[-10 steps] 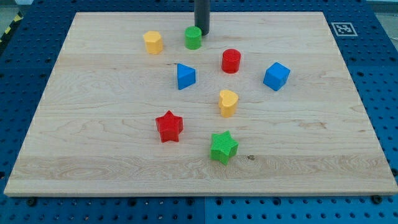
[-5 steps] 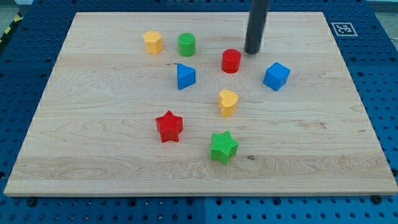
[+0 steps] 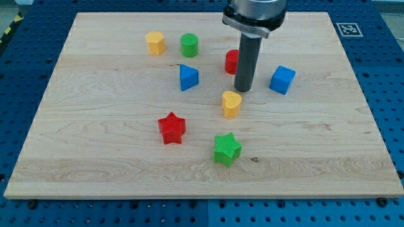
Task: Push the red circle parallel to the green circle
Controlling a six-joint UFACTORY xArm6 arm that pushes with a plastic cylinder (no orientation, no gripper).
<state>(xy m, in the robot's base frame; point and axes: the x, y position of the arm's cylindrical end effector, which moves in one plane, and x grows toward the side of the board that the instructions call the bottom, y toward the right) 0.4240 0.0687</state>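
The red circle (image 3: 231, 61) stands right of the board's centre, toward the view's top, partly hidden behind my rod. The green circle (image 3: 189, 45) stands up and to its left, near the board's top edge. My tip (image 3: 243, 90) rests on the board just below and right of the red circle, above the yellow heart (image 3: 231, 104) and left of the blue cube (image 3: 282, 80).
A yellow block (image 3: 155, 43) stands left of the green circle. A blue triangle (image 3: 188, 77) sits below the green circle. A red star (image 3: 172, 128) and a green star (image 3: 226, 149) lie toward the view's bottom on the wooden board (image 3: 95, 126).
My rod moved from beside the green circle, nudging it left, to the right of the red circle, then down to its lower right. The blue cube shifted slightly.
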